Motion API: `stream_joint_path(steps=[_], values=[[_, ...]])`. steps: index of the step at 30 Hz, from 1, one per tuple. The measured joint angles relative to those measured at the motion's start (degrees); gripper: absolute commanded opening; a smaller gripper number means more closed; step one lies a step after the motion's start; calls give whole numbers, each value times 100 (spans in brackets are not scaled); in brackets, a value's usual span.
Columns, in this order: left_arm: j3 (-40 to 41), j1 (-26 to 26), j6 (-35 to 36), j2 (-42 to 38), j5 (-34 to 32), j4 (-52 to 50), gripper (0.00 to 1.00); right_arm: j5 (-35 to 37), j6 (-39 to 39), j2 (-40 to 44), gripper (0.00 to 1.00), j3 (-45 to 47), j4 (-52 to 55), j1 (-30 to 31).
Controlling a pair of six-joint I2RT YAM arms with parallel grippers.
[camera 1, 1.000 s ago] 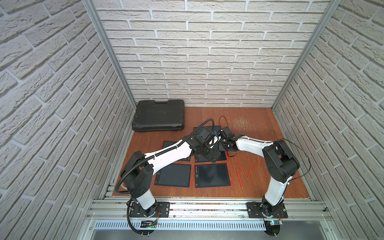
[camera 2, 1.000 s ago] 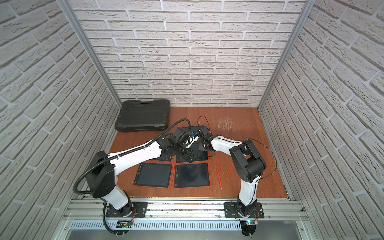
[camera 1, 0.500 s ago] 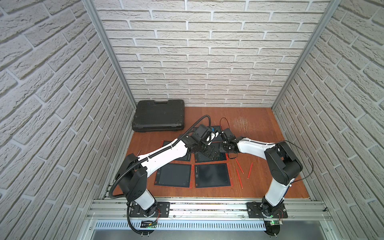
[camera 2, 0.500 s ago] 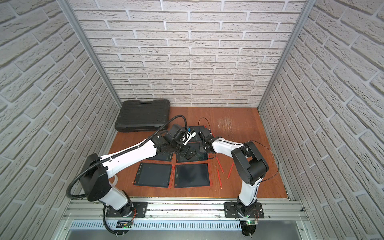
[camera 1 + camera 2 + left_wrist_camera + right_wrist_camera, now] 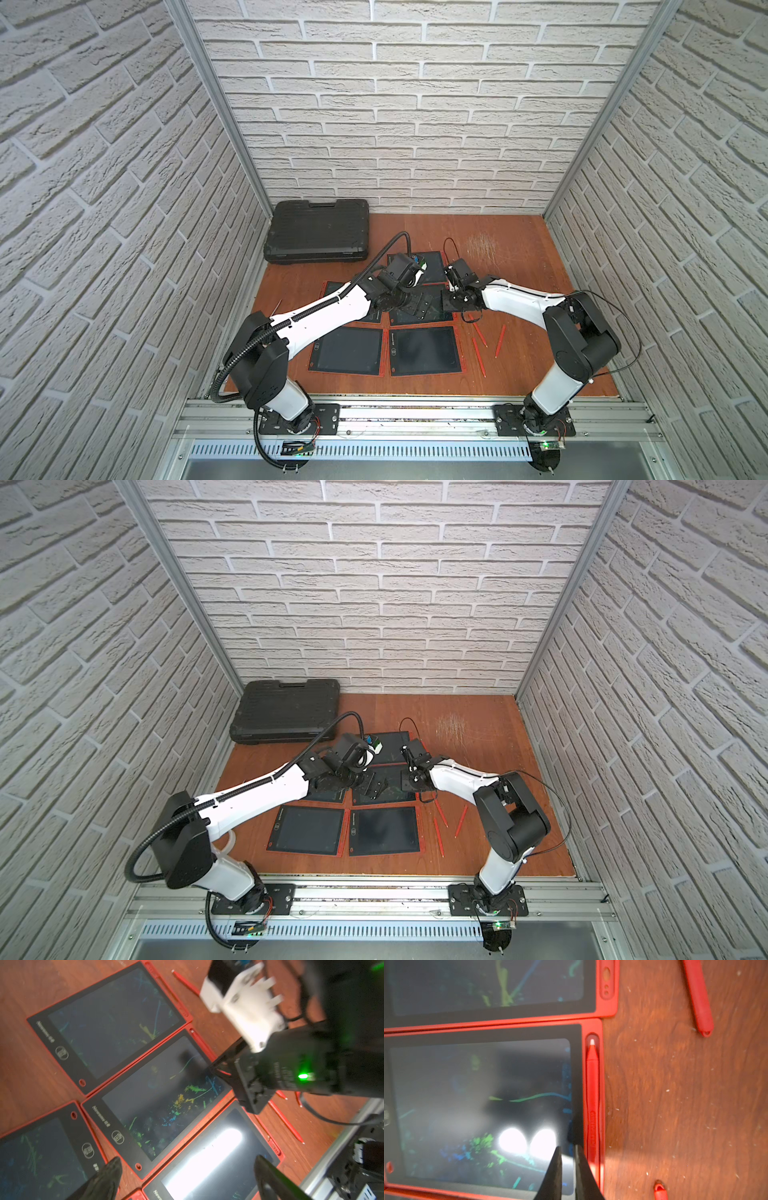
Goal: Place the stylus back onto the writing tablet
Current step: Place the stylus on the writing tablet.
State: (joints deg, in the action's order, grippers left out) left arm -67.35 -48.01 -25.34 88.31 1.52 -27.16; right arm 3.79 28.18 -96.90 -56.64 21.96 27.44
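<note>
The wooden table fills the floor of a cell with white brick walls. A black case lies shut at its far left corner. The left arm and the right arm reach in from the near rail and meet over the middle of the table.

Under them lie five red-framed tablets with dark screens: two side by side in front, two in the row behind, and one farthest from the rail. The middle tablet, on the right of the second row, carries faint green and blue scribbles.

The left fingers stand wide apart above this group of tablets and hold nothing. The right fingers hover over the right edge of the middle tablet's screen with only a narrow gap between them, and nothing sits in that gap.

The red stylus lies in the slot along that tablet's right edge, just beside the right fingers. Its white tip points toward the back tablet. In both top views three loose styluses lie near one another on the bare wood to the right of the tablets.
</note>
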Motion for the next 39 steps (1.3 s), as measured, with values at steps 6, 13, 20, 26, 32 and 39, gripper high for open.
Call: stream_joint_path(steps=[6,13,20,26,32,39], values=[[216,7,-391,-129,-483,37,98,-393,-210,566,48,243,-188,2],[400,219,-1027,-623,-680,-133,98,-592,-247,1513,100,793,-468,11],[717,525,-1740,-859,-551,-490,98,-509,-280,2330,100,1034,-448,13],[826,505,-2127,-800,-363,-669,98,-286,-186,2813,100,1078,-175,15],[861,483,-2516,-417,-173,-592,98,-323,-208,2940,100,907,168,15],[669,481,-2865,330,-52,-619,98,-177,-229,2953,100,791,450,15]])
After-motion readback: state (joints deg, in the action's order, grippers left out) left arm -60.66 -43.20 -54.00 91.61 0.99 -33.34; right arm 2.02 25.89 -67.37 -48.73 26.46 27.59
